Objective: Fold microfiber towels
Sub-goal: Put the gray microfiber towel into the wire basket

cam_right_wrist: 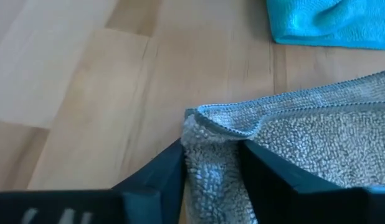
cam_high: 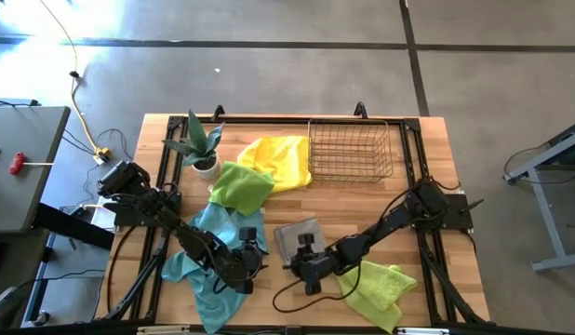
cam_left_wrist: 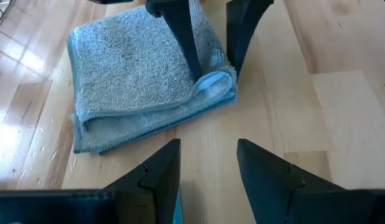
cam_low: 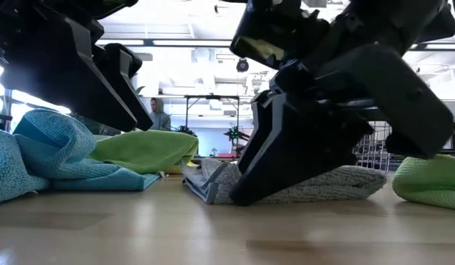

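The right gripper (cam_right_wrist: 212, 163) is closing on a folded corner of the grey towel (cam_right_wrist: 317, 137); its own wrist view shows cloth between the two fingers, which the high view hides. The left wrist view shows that same towel lying folded on the desk (cam_left_wrist: 342, 112). The left gripper (cam_left_wrist: 208, 165) hangs just to the left of it, fingers apart and holding nothing. A teal towel (cam_high: 208, 256) lies under the left arm. The high view shows, farther off, a lime towel (cam_high: 381, 287), another lime one (cam_high: 239, 186), a yellow towel (cam_high: 280, 160) and the basket (cam_high: 351, 149).
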Action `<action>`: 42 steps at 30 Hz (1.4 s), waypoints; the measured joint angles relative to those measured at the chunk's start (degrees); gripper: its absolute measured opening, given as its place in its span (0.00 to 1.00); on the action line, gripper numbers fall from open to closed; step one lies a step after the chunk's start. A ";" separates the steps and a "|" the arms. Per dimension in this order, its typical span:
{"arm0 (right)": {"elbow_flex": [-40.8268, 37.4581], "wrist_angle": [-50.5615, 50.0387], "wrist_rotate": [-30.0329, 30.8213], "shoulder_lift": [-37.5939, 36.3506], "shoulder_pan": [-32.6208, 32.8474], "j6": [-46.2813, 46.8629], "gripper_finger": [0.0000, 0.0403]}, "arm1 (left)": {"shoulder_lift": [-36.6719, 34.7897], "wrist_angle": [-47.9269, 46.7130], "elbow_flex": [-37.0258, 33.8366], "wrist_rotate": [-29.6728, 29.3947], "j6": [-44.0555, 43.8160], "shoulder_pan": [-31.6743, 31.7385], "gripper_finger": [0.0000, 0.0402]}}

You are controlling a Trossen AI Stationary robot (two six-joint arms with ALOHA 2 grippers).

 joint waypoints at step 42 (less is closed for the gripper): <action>13.03 -57.55 4.96 -38.42 -21.10 -0.84 0.00 | 0.00 0.20 0.13 4.59 -6.52 0.65 0.37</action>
